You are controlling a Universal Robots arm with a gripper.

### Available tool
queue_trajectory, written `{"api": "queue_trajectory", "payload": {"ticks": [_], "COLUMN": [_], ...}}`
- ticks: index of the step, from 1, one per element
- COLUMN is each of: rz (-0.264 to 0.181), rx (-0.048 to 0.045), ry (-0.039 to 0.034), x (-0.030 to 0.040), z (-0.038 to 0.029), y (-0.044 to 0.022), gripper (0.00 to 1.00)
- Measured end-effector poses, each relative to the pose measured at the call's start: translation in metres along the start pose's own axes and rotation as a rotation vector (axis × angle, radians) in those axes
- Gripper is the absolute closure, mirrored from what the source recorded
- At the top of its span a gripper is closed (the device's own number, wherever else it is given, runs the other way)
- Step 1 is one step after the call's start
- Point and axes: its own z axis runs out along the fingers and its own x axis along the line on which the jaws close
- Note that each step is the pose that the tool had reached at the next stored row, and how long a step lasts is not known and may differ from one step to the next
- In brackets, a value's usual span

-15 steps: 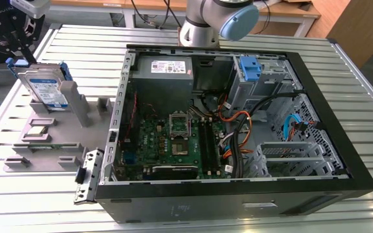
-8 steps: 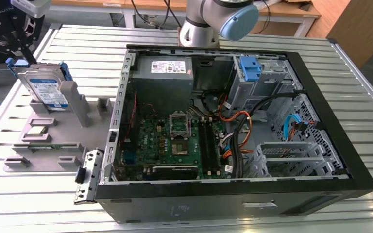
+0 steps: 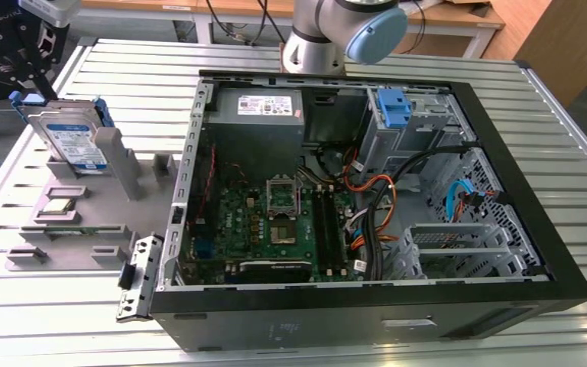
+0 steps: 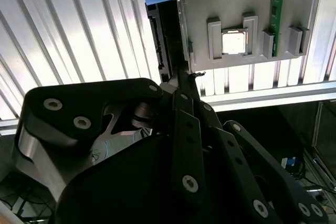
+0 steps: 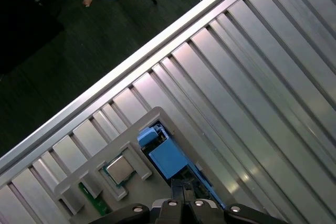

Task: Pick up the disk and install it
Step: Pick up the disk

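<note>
Disk (image 3: 69, 141) location: standing on edge in a slot of the grey holder (image 3: 110, 206). The holder lies on the slatted metal table (image 3: 49, 306), to the exterior view's left of the open computer case (image 3: 314, 313). The labelled face is turned toward the exterior camera. The disk is not yet installed.

Gripper (image 3: 30, 86) position: directly above the disk's upper edge, at the blue tab (image 3: 27, 98) of the plastic carrier. In the second wrist view the gripper (image 4: 184, 77) comes down to the near end of the disk (image 4: 168, 35), which is seen edge-on. Contact is not confirmed. Whether the gripper is closed on the disk or merely poised at it cannot be told from these views.

Handling assessment (judgement):
- Rigid metal body, fairly heavy for its size; it will not flex under a grip.
- The flat faces are smooth and may slip under light pressure.
- Sensitive to knocks and drops; the connector end should be kept clear of contact.
- The blue carrier and its tab are thin plastic and likely to bend, so they are poor points to bear the full weight.

Recommended hold: across the two flat faces near the exposed upper edge, squarely, so that the disk lifts straight out of its slot without tilting.
</note>
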Motion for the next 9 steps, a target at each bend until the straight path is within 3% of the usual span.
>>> {"api": "queue_trajectory", "payload": {"ticks": [9], "rz": [0.000], "rx": [0.0000], "ry": [0.0000], "x": [0.0000], "z": [0.0000], "y": [0.0000], "gripper": [0.90]}}
